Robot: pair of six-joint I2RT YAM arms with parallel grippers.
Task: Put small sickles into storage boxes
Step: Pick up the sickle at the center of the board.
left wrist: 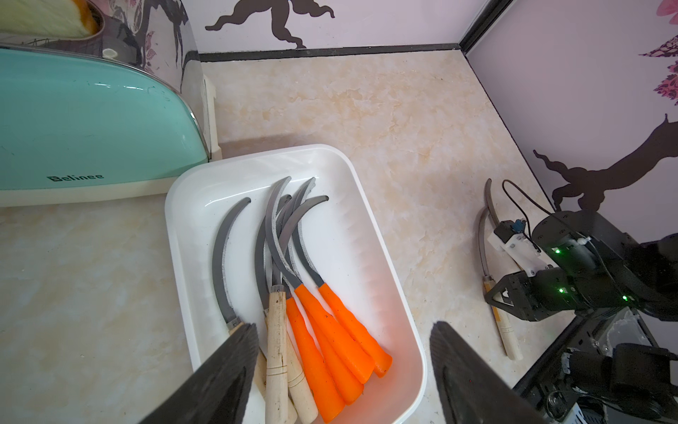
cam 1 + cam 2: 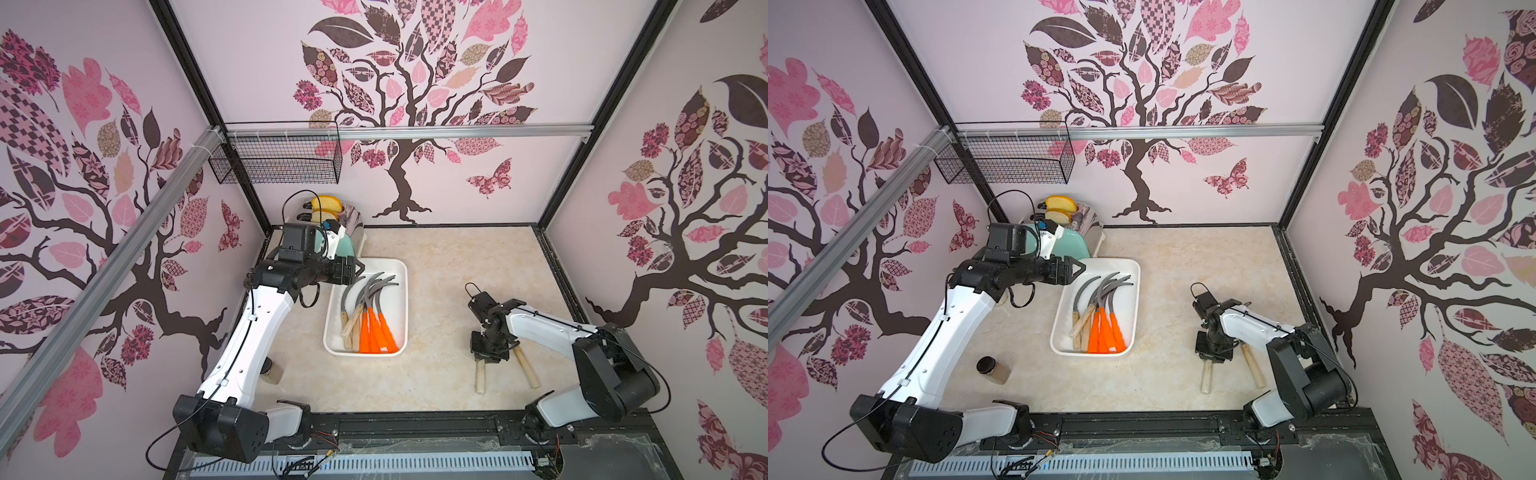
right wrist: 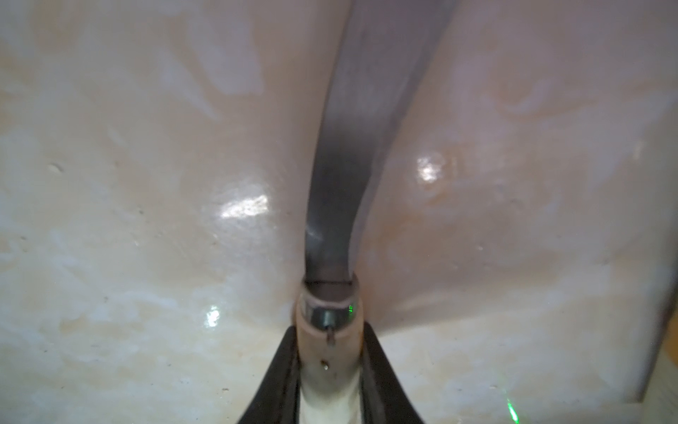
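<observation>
The white storage box sits mid-table and holds several small sickles, orange and pale wooden handles together, blades pointing to the back. My left gripper hovers open over the box's far left corner, holding nothing. My right gripper is down at the tabletop on the right, shut on the wooden handle of a sickle just behind its metal collar. A second wooden-handled sickle lies beside it.
A mint toaster with bread slices stands behind the box at the back left. A small dark-lidded jar lies near the left arm's base. A black wire basket hangs on the back wall rail.
</observation>
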